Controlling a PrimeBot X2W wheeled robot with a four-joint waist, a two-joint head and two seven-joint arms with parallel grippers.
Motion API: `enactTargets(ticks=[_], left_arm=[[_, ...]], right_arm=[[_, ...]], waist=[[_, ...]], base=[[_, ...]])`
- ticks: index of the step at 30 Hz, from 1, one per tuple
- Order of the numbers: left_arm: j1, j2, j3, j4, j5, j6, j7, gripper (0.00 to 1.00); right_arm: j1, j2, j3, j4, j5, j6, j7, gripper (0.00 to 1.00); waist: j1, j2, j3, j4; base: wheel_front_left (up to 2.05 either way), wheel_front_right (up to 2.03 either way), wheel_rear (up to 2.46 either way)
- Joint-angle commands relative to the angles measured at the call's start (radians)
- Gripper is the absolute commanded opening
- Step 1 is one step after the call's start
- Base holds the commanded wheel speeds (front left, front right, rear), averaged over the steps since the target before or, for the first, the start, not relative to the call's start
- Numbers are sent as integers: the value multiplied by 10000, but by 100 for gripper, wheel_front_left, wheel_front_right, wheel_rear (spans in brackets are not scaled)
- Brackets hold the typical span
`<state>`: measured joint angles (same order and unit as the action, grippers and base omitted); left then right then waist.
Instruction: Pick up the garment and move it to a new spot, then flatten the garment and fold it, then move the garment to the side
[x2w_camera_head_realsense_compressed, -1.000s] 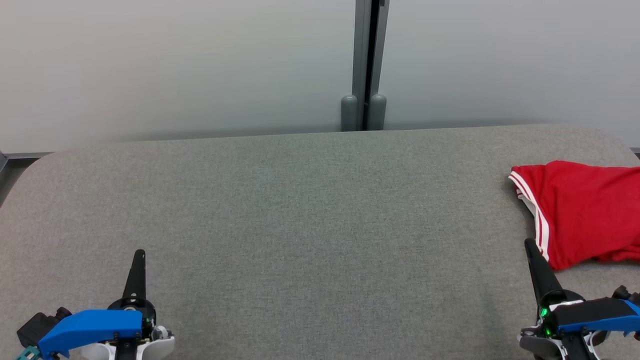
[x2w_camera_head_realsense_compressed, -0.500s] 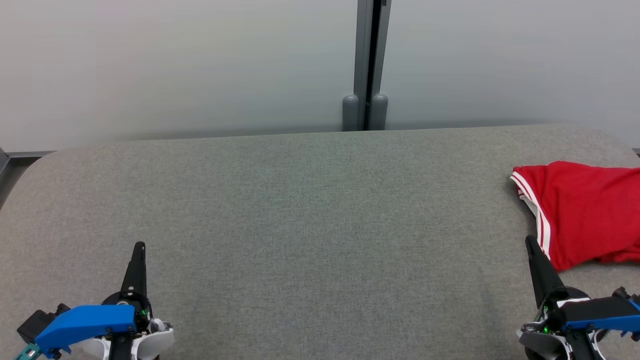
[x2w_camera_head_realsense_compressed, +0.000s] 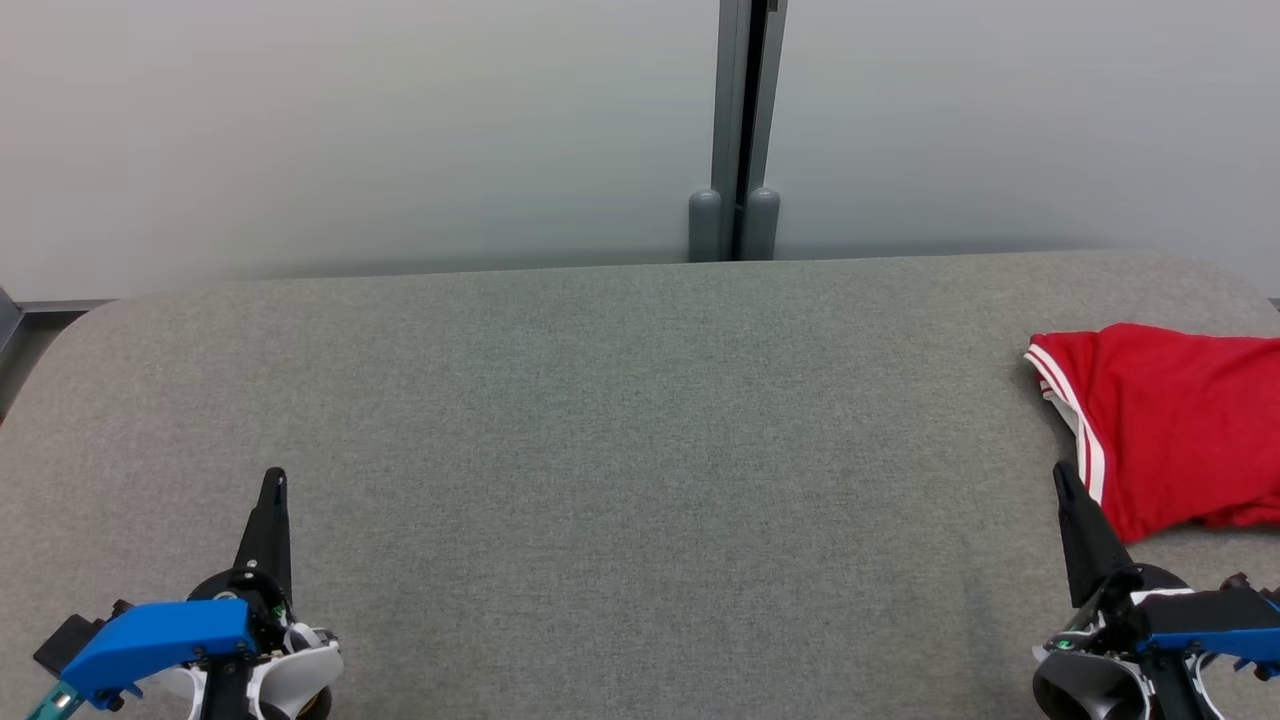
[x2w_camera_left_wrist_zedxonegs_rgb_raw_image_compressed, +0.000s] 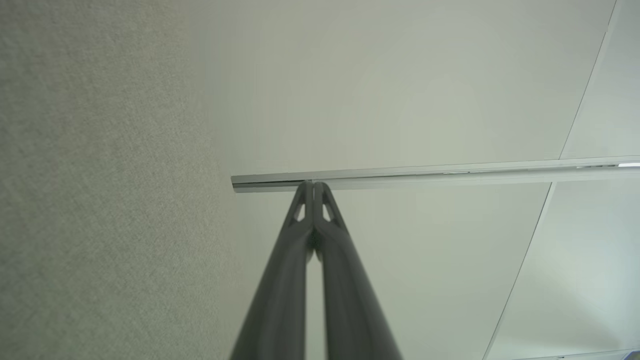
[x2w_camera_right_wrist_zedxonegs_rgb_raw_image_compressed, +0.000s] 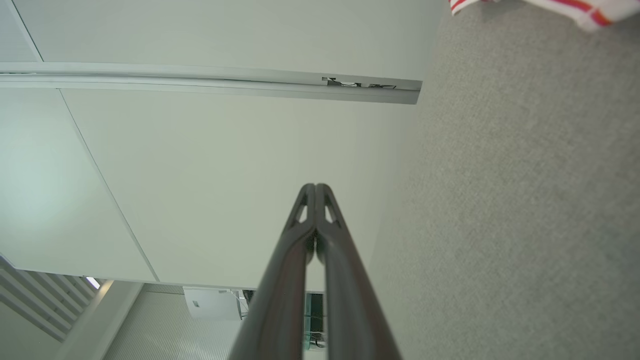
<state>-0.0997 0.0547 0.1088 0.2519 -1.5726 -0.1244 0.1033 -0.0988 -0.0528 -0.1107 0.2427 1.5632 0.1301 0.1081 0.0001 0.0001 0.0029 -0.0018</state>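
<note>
In the head view the garment (x2w_camera_head_realsense_compressed: 1170, 430) lies at the table's (x2w_camera_head_realsense_compressed: 640, 450) right end, running off-frame, just beyond the shut-tight right gripper (x2w_camera_head_realsense_compressed: 1062, 478) and well apart from the left gripper (x2w_camera_head_realsense_compressed: 272, 480); the left wrist view shows that one's fingers pressed together; the right wrist view puts the garment's hem (x2w_camera_right_wrist_zedxonegs_rgb_raw_image_compressed: 565, 7) up-right, nothing between.

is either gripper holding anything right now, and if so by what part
Nothing is held. The left gripper and right gripper are both shut on nothing; the red garment lies loose on the table beside the right one.
</note>
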Motion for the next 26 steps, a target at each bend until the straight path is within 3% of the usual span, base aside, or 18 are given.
enactTargets(ticks=[1, 26], left_arm=[[-119, -38, 32, -68, -176, -101, 72, 0], [-140, -65, 78, -93, -411, -107, 147, 0]], right_arm=[[-133, 31, -40, 20, 239, 11, 41, 0], [-170, 37, -50, 33, 507, 11, 81, 0]], waist=[[-1, -1, 1, 4], [-1, -1, 2, 18]], base=[[0, 0, 0], [0, 0, 0]])
